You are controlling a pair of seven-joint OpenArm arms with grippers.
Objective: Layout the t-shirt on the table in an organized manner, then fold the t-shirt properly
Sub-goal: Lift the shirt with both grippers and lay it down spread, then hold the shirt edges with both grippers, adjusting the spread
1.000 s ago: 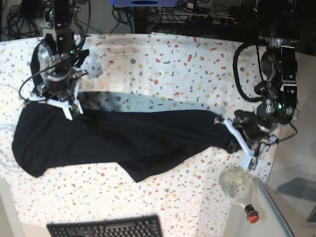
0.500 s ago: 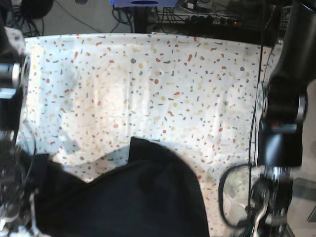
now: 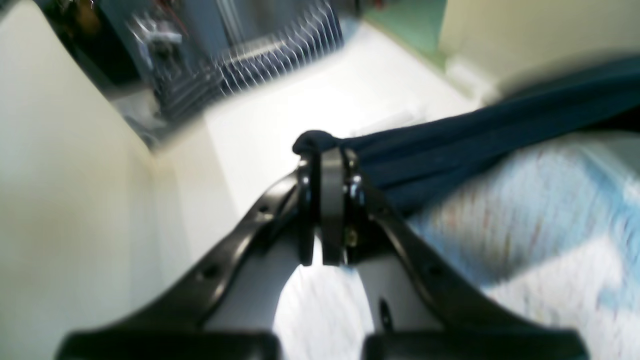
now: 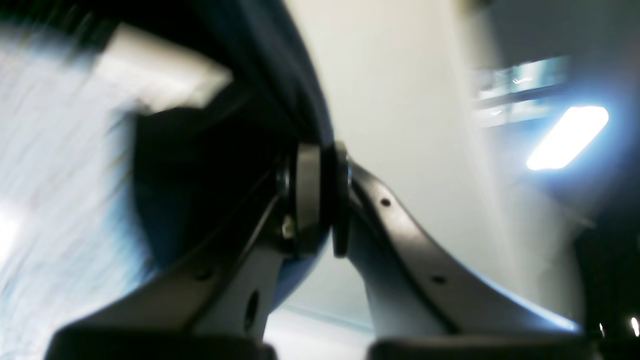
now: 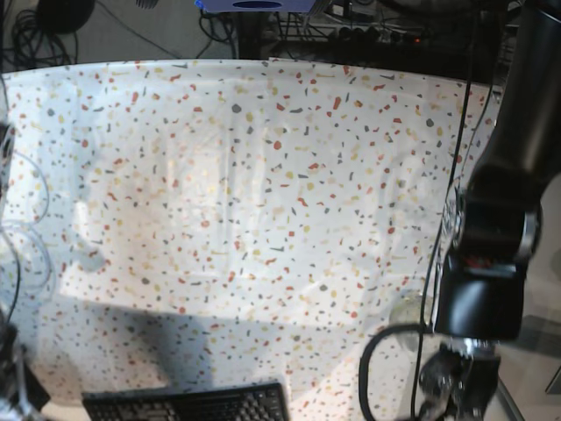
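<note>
Left jaws [image 3: 322, 200] clenched on a bunched corner of the t-shirt [image 3: 480, 135], right jaws [image 4: 320, 200] clamped on another edge of it! The dark cloth stretches taut and ropey, lifted clear above the speckled bench [image 5: 263, 175], keyboard [image 5: 188, 405] at its near edge.

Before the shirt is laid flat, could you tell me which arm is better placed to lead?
Neither clearly: left end effector and right end effector both pinch the t-shirt.

black arm [image 5: 491, 237], black cables, curved fingers [image 3: 330, 200]
</note>
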